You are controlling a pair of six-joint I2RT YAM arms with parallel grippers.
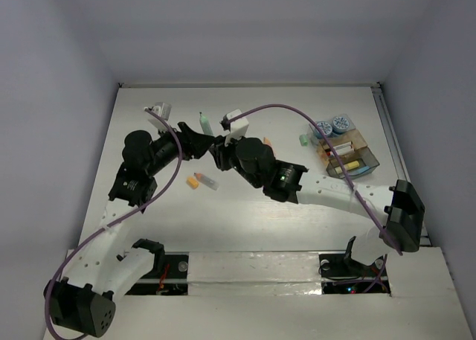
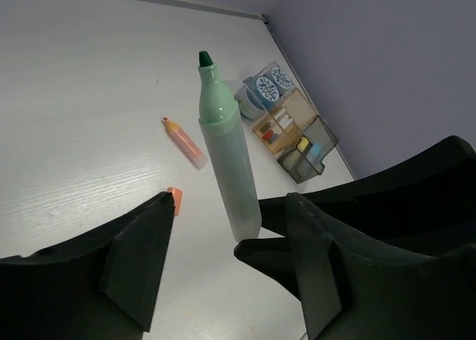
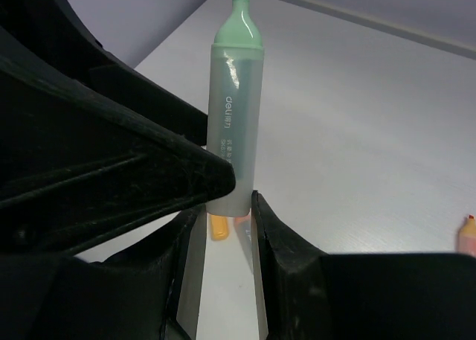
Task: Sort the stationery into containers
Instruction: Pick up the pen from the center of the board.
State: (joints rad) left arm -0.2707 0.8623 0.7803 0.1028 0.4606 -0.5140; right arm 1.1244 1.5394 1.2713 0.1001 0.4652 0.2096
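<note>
A green marker (image 1: 203,122) with a clear barrel stands between both grippers above the table's middle. My right gripper (image 3: 227,213) is shut on the base of the green marker (image 3: 236,109); in the top view it (image 1: 217,146) reaches in from the right. My left gripper (image 2: 229,206) is open, its fingers wide on either side of the marker (image 2: 227,161) without touching it; it (image 1: 195,141) comes from the left. The clear divided container (image 1: 370,161) sits at the right, with blue-and-white rolls (image 1: 332,126) and several coloured sticks in it.
An orange-yellow stick (image 1: 193,181) and a clear-barrelled marker (image 1: 208,181) lie below the grippers. A small green piece (image 1: 303,140) lies left of the container. An orange clear-barrelled marker (image 2: 184,141) and a small orange piece (image 2: 175,199) lie on the table.
</note>
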